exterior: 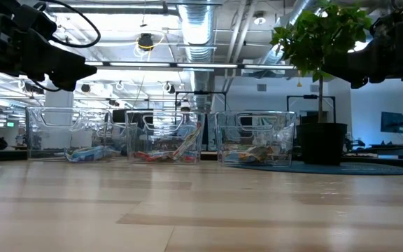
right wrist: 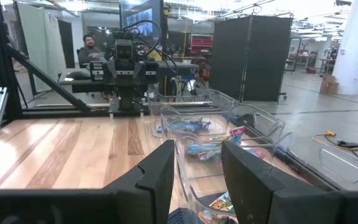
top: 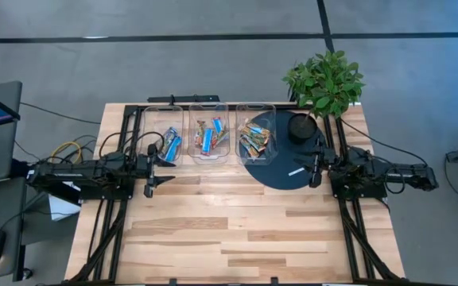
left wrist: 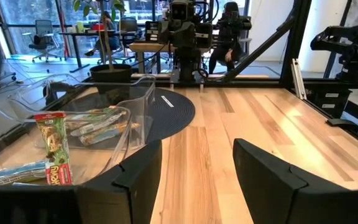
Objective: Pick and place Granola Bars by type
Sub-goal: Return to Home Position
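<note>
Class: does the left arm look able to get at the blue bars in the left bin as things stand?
Probably yes: the left tool, open, hovers close beside the left bin, whose top is open, with nothing covering the blue bars.

Three clear bins sit on one wooden surface. Each holds several granola bars, which overlap too much for an exact count. There is one potted plant, one dark round mat and two robot arms.
</note>
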